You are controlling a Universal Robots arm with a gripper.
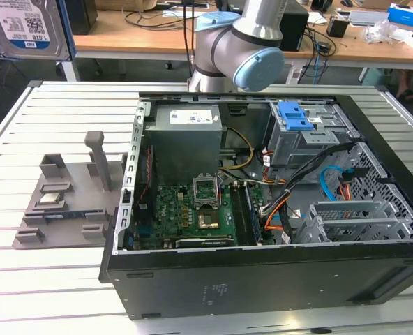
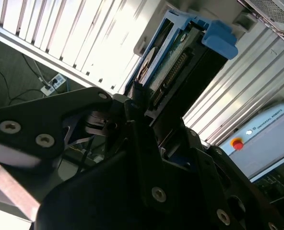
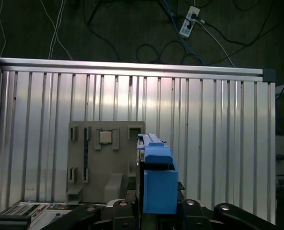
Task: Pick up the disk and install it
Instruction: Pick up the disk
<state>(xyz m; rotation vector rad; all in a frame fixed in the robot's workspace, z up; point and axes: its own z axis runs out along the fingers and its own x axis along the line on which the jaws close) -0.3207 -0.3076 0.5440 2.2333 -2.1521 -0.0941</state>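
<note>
Disk [image 2: 173, 67], silver in its bright blue bracket, is clamped edge-on by the gripper [image 3: 157, 191]. The black fingers [image 2: 137, 120] are closed against its two flat faces in both wrist views, and most of the drive sticks out past the fingertips. Well beyond the gripper lies the slatted aluminium table [image 3: 214, 143]. On the table, just off the line of the held disk, sits a grey fixture [image 3: 106, 167] carrying a small square chip [image 3: 105, 137]. In the exterior view the open computer case [image 1: 262, 230] rests on that table, apart from the raised disk, with a blue-latched drive cage [image 1: 301, 129] inside it.
</note>
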